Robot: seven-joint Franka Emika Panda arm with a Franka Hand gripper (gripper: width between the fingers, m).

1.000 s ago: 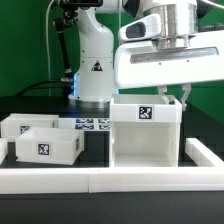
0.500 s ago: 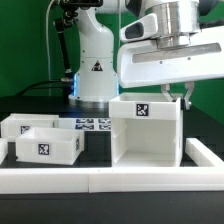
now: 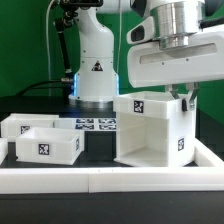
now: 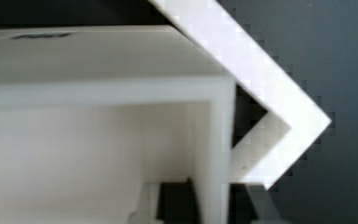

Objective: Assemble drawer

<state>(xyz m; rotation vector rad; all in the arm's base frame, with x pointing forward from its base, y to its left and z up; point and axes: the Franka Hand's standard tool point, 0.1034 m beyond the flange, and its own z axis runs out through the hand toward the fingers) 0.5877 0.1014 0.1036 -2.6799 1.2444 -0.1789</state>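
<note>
Nearest in the exterior view, the long low border rail runs across the front edge of the dark bench and turns back along the exterior view's right. Just behind it on the exterior view's left sits the front tray, open side up and with a square tag on its near wall. The rear tray lies close behind it, a little further to that side. On the exterior view's right stands the drawer's tall shell, well apart from both trays. It is turned so that one upright corner faces the camera, and it shows one tag near its top edge and another on its right-hand wall. Whether its underside rests fully on the bench cannot be told. The gripper hangs over the far right of the shell's top edge. In the wrist view its jaws are narrow and closed on the shell's thin upright wall, with a dark finger on each side of the white panel. Beyond that wall a bent white strip crosses the dark bench. Farther back in the exterior view, the marker board lies flat between the trays and the shell, and the arm's white base rises behind it.
</note>
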